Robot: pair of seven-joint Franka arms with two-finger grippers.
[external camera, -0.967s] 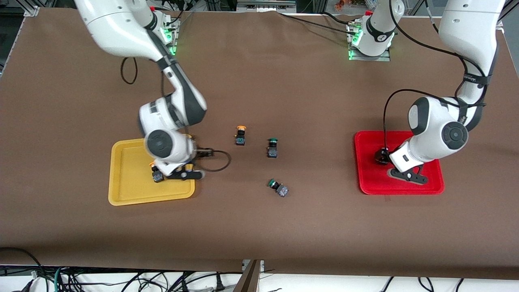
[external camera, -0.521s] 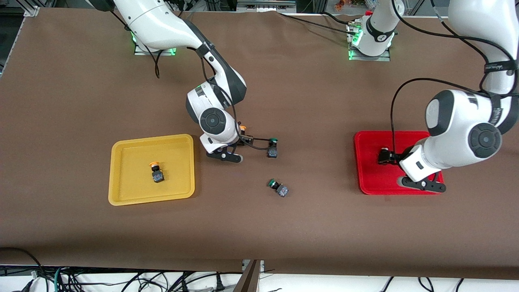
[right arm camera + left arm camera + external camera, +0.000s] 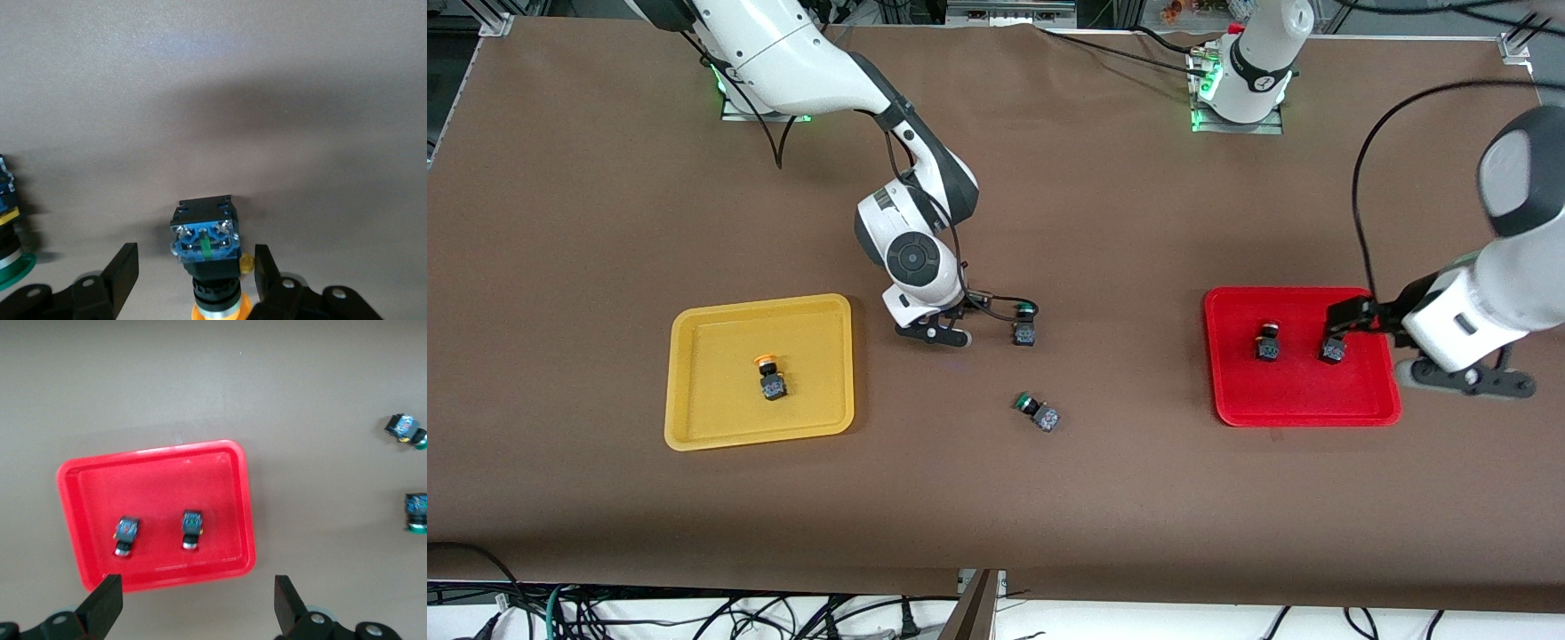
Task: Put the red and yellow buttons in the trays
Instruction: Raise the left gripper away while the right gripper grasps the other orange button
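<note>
The right gripper (image 3: 193, 270) is low over the middle of the table, its fingers (image 3: 123, 270) spread with a gap on each side. The loose yellow button (image 3: 205, 250) lies between them without touching either. Its orange cap is cut off at the edge of the right wrist view, and the front view hides it under the wrist.

Taking the front view as a dial, the yellow tray (image 3: 720, 427) lies at nine o'clock. The other yellow button (image 3: 768, 380) lies on its side inside it.

The red tray (image 3: 1303, 404) lies at three o'clock and holds two red buttons (image 3: 127, 535) (image 3: 192, 530) side by side. Their caps are hard to make out.

The left gripper (image 3: 197, 587) hangs high, spread wide and empty, over the table just off the red tray's rim.

Two green buttons (image 3: 1024, 327) (image 3: 1037, 413) sit on the brown table (image 3: 996, 498), one on its side at center and one tipped toward six o'clock.
</note>
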